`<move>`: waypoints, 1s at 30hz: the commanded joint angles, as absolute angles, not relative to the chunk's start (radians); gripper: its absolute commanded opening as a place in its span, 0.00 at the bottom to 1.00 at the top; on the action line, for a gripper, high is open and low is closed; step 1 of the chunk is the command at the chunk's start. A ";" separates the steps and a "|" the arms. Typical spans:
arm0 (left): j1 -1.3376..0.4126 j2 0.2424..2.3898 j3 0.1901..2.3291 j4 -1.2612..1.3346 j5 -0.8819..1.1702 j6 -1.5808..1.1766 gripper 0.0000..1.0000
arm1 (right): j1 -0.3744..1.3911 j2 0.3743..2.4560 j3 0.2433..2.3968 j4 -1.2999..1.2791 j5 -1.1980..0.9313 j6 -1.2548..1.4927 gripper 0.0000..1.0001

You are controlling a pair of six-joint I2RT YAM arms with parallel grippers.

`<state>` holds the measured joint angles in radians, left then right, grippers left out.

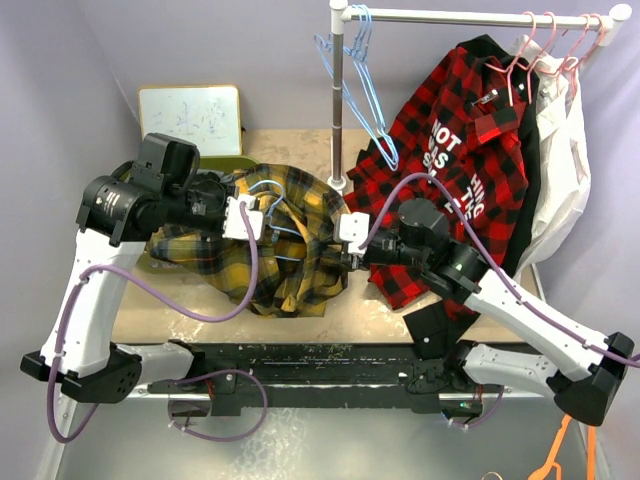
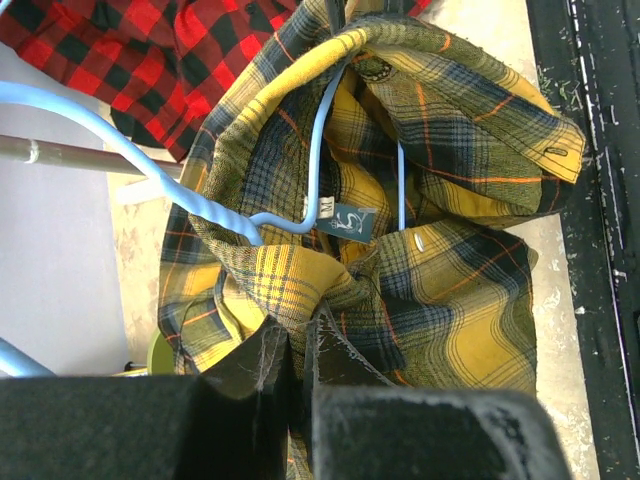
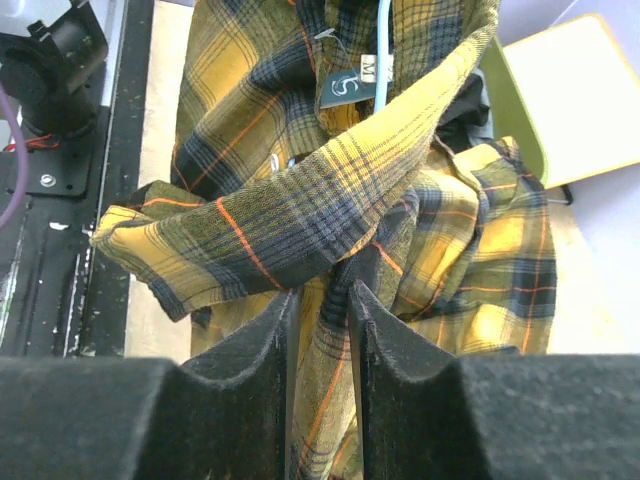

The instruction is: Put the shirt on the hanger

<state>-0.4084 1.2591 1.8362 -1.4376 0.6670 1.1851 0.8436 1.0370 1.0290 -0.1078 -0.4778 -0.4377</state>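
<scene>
The yellow-and-navy plaid shirt is held bunched above the table between both arms. A light-blue hanger sits inside its collar opening, its twisted neck sticking out to the left; the overhead view shows bits of the hanger's wire. My left gripper is shut on a pinch of shirt fabric near the collar, at the shirt's left side. My right gripper is closing on a thick fold of the shirt at its right side, with cloth filling the gap between the jaws. The hanger's wire shows beyond that fold.
A clothes rack stands at the back right on a pole. It carries spare blue hangers, pink hangers, a red-and-black checked shirt and a white garment. A whiteboard leans at the back left.
</scene>
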 commanded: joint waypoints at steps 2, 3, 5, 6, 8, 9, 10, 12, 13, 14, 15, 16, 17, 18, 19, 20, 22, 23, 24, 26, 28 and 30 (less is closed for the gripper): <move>-0.416 1.274 1.873 -1.432 0.759 1.213 0.00 | 0.838 1.064 1.060 -0.036 -0.593 -0.375 0.28; -0.417 1.277 1.877 -1.433 0.761 1.213 0.00 | 0.835 1.072 1.061 -0.041 -0.593 -0.375 0.29; -0.417 1.282 1.891 -1.433 0.766 1.212 0.00 | 0.832 1.087 1.066 -0.053 -0.587 -0.375 0.30; -0.417 1.283 1.896 -1.433 0.768 1.213 0.00 | 0.831 1.092 1.068 -0.055 -0.586 -0.372 0.31; -0.417 1.287 1.906 -1.436 0.777 1.212 0.00 | 0.831 1.099 1.071 -0.048 -0.594 -0.358 0.34; -0.417 1.290 1.909 -1.437 0.782 1.212 0.00 | 0.831 1.101 1.072 -0.045 -0.597 -0.353 0.35; -0.417 1.290 1.912 -1.439 0.787 1.213 0.00 | 0.830 1.103 1.071 -0.040 -0.594 -0.348 0.35; -0.419 1.294 1.914 -1.439 0.790 1.212 0.00 | 0.826 1.109 1.070 -0.034 -0.581 -0.340 0.35; -0.417 1.295 1.916 -1.439 0.789 1.212 0.00 | 0.823 1.114 1.071 -0.036 -0.569 -0.341 0.33; -0.418 1.297 1.916 -1.438 0.787 1.213 0.00 | 0.817 1.117 1.073 -0.037 -0.561 -0.342 0.30; -0.417 1.298 1.916 -1.436 0.787 1.212 0.00 | 0.811 1.119 1.075 -0.032 -0.558 -0.339 0.26; -0.417 1.300 1.918 -1.436 0.788 1.213 0.00 | 0.804 1.120 1.075 -0.023 -0.563 -0.338 0.21; -0.418 1.302 1.920 -1.436 0.790 1.213 0.00 | 0.802 1.118 1.076 -0.014 -0.568 -0.332 0.18; -0.417 1.305 1.921 -1.434 0.791 1.212 0.00 | 0.801 1.118 1.076 -0.004 -0.572 -0.329 0.17; -0.417 1.307 1.923 -1.433 0.795 1.210 0.00 | 0.801 1.120 1.078 0.007 -0.582 -0.320 0.17; -0.417 1.309 1.923 -1.432 0.798 1.208 0.00 | 0.801 1.124 1.081 0.015 -0.590 -0.310 0.17; -0.417 1.316 1.924 -1.428 0.804 1.206 0.00 | 0.801 1.138 1.094 0.022 -0.613 -0.291 0.17; -0.418 1.319 1.923 -1.426 0.804 1.205 0.00 | 0.801 1.145 1.100 0.024 -0.622 -0.283 0.17; -0.417 1.321 1.923 -1.425 0.804 1.206 0.00 | 0.801 1.154 1.106 0.029 -0.630 -0.274 0.17; -0.417 1.327 1.925 -1.421 0.806 1.204 0.00 | 0.800 1.168 1.113 0.042 -0.644 -0.260 0.16; -0.418 1.331 1.927 -1.420 0.809 1.203 0.00 | 0.801 1.179 1.120 0.060 -0.658 -0.241 0.16; -0.418 1.335 1.930 -1.421 0.810 1.203 0.00 | 0.800 1.186 1.126 0.074 -0.670 -0.227 0.16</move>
